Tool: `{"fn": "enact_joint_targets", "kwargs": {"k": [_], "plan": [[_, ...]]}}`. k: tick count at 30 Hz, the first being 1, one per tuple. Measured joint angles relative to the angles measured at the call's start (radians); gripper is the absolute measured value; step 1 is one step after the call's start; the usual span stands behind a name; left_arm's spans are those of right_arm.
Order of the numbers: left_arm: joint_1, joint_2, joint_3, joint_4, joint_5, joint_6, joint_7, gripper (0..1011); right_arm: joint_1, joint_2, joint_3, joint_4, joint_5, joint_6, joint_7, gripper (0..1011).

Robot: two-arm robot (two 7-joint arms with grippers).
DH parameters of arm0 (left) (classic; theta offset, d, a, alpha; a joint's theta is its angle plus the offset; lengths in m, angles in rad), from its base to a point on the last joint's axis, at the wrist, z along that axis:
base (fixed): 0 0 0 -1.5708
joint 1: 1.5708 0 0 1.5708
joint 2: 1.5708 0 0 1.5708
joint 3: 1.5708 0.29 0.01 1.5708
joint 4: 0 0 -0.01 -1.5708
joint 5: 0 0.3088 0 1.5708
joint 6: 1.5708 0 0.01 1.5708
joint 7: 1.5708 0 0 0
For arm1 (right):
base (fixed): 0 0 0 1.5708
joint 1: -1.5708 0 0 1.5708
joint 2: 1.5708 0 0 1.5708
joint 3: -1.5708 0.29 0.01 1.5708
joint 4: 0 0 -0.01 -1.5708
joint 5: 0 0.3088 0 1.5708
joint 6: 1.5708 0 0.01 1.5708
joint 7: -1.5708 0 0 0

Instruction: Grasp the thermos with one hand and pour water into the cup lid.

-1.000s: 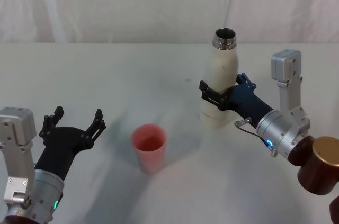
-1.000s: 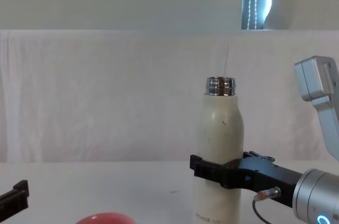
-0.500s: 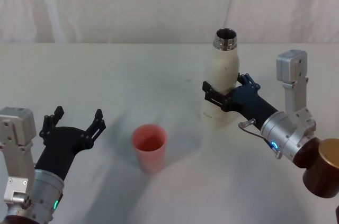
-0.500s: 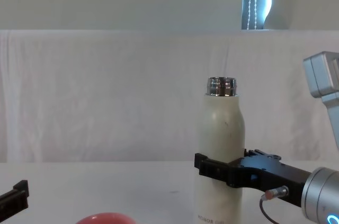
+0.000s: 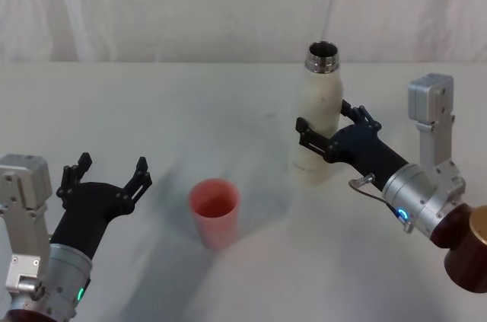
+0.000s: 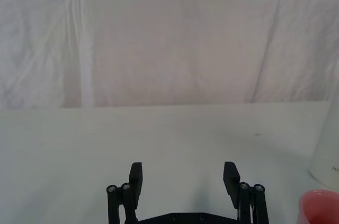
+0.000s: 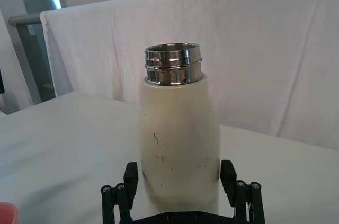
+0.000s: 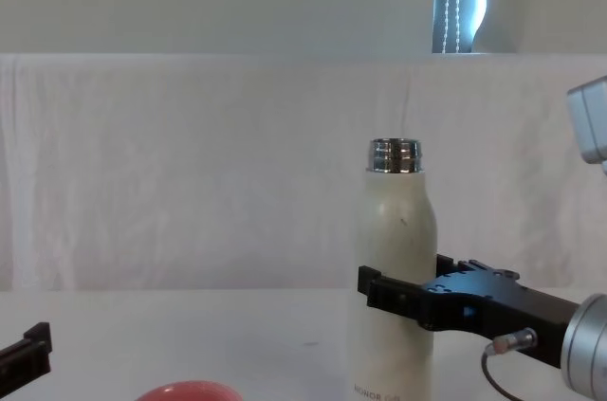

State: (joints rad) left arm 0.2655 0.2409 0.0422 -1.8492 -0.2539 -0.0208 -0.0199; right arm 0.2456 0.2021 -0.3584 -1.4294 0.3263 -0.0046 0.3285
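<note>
Right tool (image 5: 329,132) shifted slightly rightward since half second ago, fingers straddling thermos (image 5: 316,113) mid-body, set close on both sides; firm clamp not confirmable. Thermos upright on counter (image 5: 190,109), right of centre, neck open. Cup lid (image 5: 214,212) stands left of thermos, nearer robot. Left tool (image 5: 106,176) spread wide, empty, low left.

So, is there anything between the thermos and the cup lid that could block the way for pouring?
Nothing visible. Bare table lies between the thermos and the cup lid. The right gripper straddles the thermos; the left gripper sits open beyond the lid, off that path.
</note>
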Motion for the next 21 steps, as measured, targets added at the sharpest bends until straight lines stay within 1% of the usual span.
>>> {"fn": "enact_joint_targets", "kwargs": {"k": [12, 21], "plan": [[0.0, 0.0, 0.0, 0.0, 0.0, 0.0, 0.0, 1001, -0.045, 0.019, 0.013, -0.054, 0.003, 0.004, -0.019, 1001], [0.0, 0.0, 0.0, 0.0, 0.0, 0.0, 0.0, 1001, -0.096, 0.042, 0.031, -0.117, -0.008, 0.005, -0.039, 1001]]}}
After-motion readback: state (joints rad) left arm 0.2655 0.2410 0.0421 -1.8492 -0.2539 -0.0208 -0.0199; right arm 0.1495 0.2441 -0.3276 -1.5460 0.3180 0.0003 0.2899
